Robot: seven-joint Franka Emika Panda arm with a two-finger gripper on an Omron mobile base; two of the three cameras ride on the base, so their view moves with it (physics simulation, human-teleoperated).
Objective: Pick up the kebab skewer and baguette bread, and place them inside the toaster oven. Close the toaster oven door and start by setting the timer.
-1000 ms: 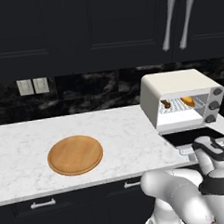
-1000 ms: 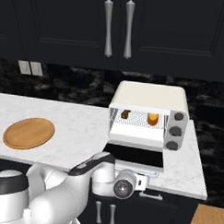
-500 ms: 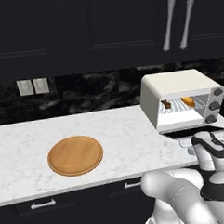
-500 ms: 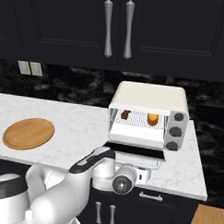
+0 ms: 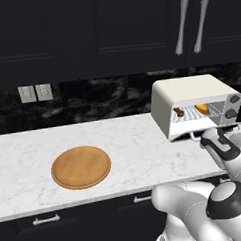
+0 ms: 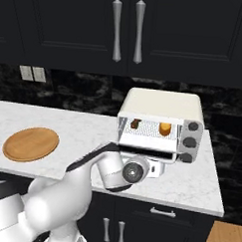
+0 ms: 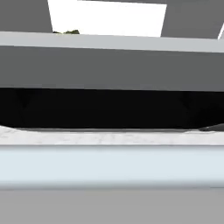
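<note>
Left base view: sits behind my arm on its left, looks forward and down over the bench, with the toaster oven at far right of frame. Right base view: behind my arm on its right, same downward look, toaster oven near centre and closer. Both share the toaster oven, the wooden board left of it, and the dark cabinets above it. Hand view: pressed very close under the toaster oven door, facing it edge-on.
</note>
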